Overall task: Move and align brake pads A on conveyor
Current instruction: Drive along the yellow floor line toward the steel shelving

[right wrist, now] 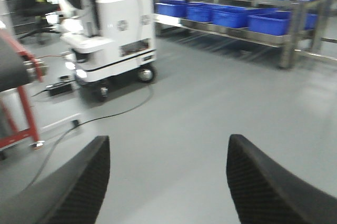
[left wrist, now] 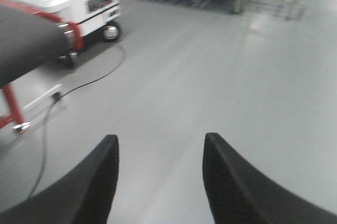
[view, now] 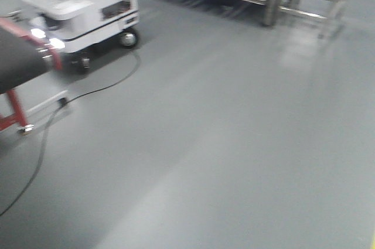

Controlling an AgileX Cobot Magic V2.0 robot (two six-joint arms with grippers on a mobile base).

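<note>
Left end effector (left wrist: 160, 142) and right end effector (right wrist: 168, 139) spread wide, holding nothing; no brake pads A in view.
Both hang over bare floor (left wrist: 210, 76), with the conveyor (left wrist: 26, 39) well off to the left. The brake pads A are probably stiff, dense and flat, best pinched across their edges. The white mobile robot (right wrist: 116, 34) bears a round mark, too blurred to read.

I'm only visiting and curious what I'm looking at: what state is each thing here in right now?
left gripper: open, empty.
right gripper: open, empty.
conveyor: only its end shows, bare there.
white mobile robot: standing on the floor near the conveyor.
cable: lying loose on the floor.
blue bins: on the steel shelf; contents not visible.
</note>
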